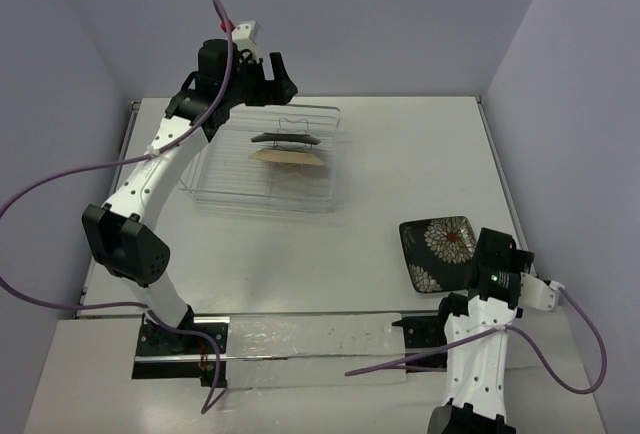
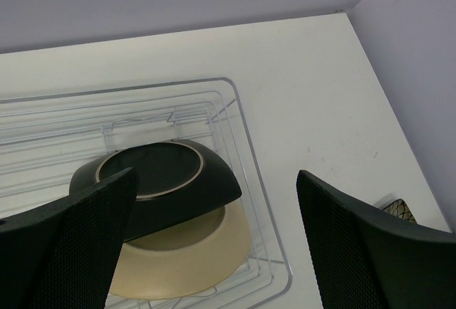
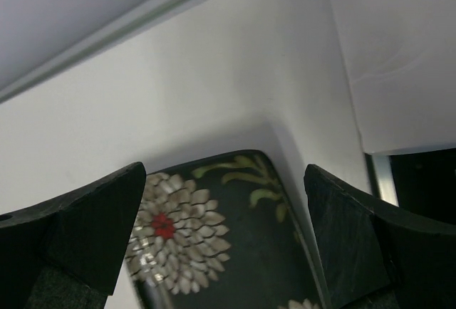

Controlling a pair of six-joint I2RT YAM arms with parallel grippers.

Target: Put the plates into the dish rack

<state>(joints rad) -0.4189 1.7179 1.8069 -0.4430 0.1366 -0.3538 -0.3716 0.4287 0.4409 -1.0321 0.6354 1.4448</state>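
Observation:
The wire dish rack (image 1: 225,179) stands at the back left of the table. Two plates lean on edge inside it: a dark glossy rounded-square plate (image 2: 171,181) showing its underside, and a cream round plate (image 2: 192,255) just in front of it. My left gripper (image 2: 214,252) hovers open above the rack's far end (image 1: 268,66), holding nothing. The black square plate (image 1: 437,251) with white flowers lies flat on the table at the right. My right gripper (image 3: 224,252) hangs open just over that plate's near right corner (image 3: 242,245), its fingers apart on either side of it.
The walls close in behind and to both sides of the table (image 1: 400,154). The rack's right rim (image 2: 246,131) runs alongside bare tabletop. A metal rail (image 1: 300,334) with both arm bases crosses the near edge.

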